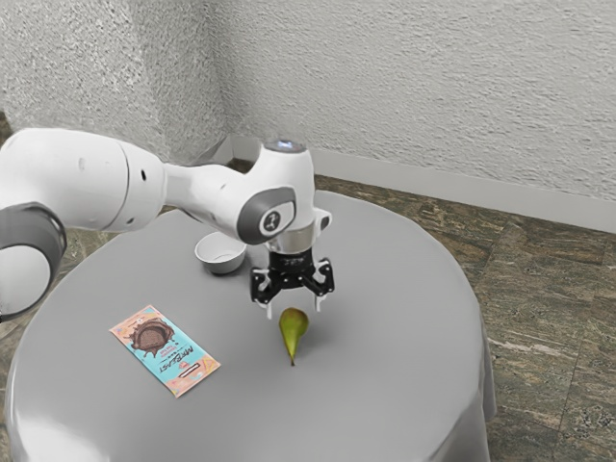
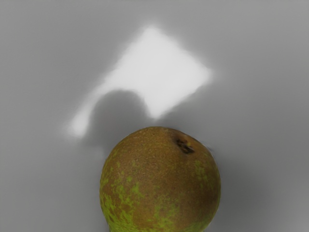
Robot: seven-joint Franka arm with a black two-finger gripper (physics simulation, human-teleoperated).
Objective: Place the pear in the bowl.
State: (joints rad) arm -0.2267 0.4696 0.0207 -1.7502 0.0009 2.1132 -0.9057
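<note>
Pear (image 1: 294, 329) first, in the exterior view: it is on the table (image 1: 385, 385), directly beneath the jaws, its blunt end just under and between the fingertips, its stem end pointing to the near side. The jaws stand spread, one finger toward the exterior view's left and one toward its right, with a gap on each flank of the fruit. So the long axis runs roughly near to far, across the line of closing; by my judgement a little more descent, perhaps a slight shift nearer, would let them pinch the thick part, where a grip too close to the rounded end could slip. The bowl (image 1: 221, 253) sits far and toward the exterior view's left, well apart from the pear, with nothing in it that I can make out. Nearer, toward the exterior view's left, a wrapper (image 1: 166, 349) lies flat, reading "MrBeast" beside a printed chocolate splash; its smaller print is illegible. In the wrist view the pear's brown, green-flecked blunt end looms large, its dark blossom scar (image 2: 185, 145) facing partly up, beside a bright patch of light (image 2: 157, 67). I see no sticker or lettering on the skin.
</note>
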